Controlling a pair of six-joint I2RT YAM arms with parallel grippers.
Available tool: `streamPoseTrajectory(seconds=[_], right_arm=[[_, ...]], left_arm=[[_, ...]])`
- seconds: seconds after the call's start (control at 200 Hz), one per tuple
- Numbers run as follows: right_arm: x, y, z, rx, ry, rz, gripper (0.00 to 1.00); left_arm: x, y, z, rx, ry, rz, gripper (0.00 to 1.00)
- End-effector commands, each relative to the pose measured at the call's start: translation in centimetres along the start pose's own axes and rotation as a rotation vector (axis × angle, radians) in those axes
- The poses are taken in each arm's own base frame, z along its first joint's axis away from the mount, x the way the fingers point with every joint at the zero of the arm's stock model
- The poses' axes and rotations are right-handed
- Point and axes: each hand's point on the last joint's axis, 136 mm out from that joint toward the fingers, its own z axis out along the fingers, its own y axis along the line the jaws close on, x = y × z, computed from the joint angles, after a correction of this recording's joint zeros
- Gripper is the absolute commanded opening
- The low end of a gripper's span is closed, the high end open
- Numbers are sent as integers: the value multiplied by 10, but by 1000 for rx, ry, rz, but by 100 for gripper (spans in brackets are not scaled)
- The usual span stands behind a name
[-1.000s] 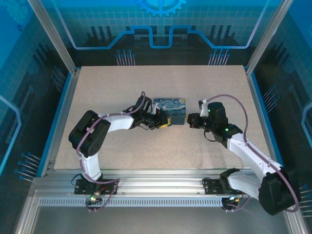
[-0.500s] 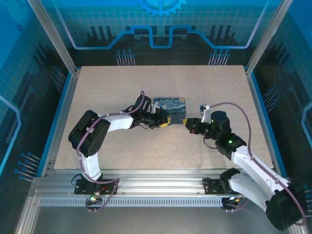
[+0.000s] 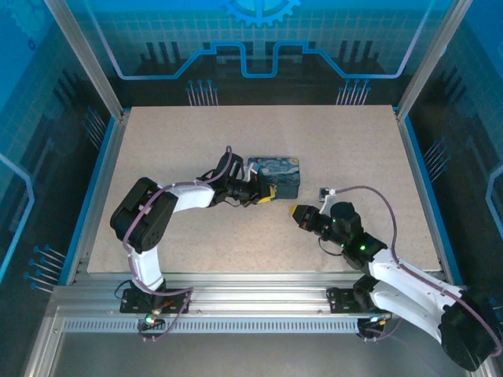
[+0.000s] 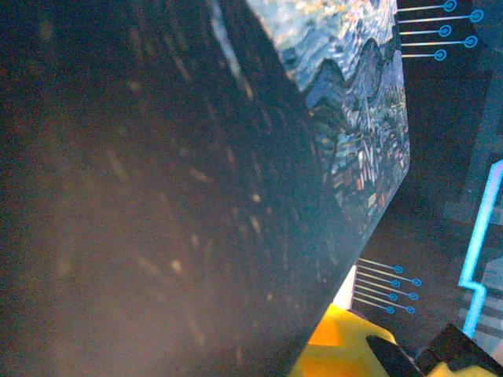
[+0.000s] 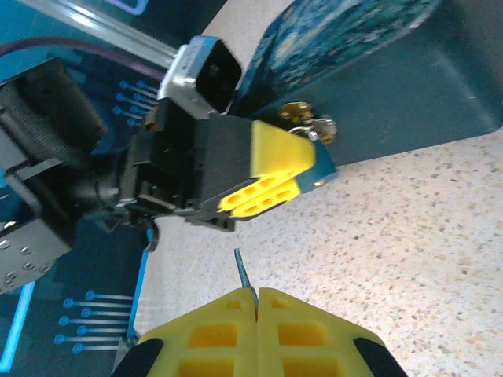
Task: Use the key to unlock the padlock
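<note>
Padlock point(image 5: 309, 122) half hidden behind left tool point(image 5: 302, 169), box point(image 4: 157, 196) blurred

Under me lies a beige speckled tabletop point(image 3: 173, 133), edged by silver aluminium frame rails point(image 3: 251, 305); blue circuit-patterned wall panels point(image 3: 314, 39) close in my workspace.

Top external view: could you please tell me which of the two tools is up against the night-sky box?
The left tool: its yellow tip touches the night-sky box at its near left corner, while the right tool stands well clear of it.
</note>
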Motion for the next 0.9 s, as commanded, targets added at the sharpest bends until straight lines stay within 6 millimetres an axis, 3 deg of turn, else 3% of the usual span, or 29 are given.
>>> streamPoseTrajectory(seconds=[0.0, 0.48, 0.895], right_arm=[[-13, -1, 4, -25, -109, 98, 0], [-2, -28, 37, 39, -75, 237, 0], [-4, -21, 56, 0, -60, 270, 0]], left_arm=[[4, -1, -2, 29, 24, -13, 0], [1, -2, -1, 48, 21, -23, 0], [1, -3, -1, 57, 18, -20, 0]])
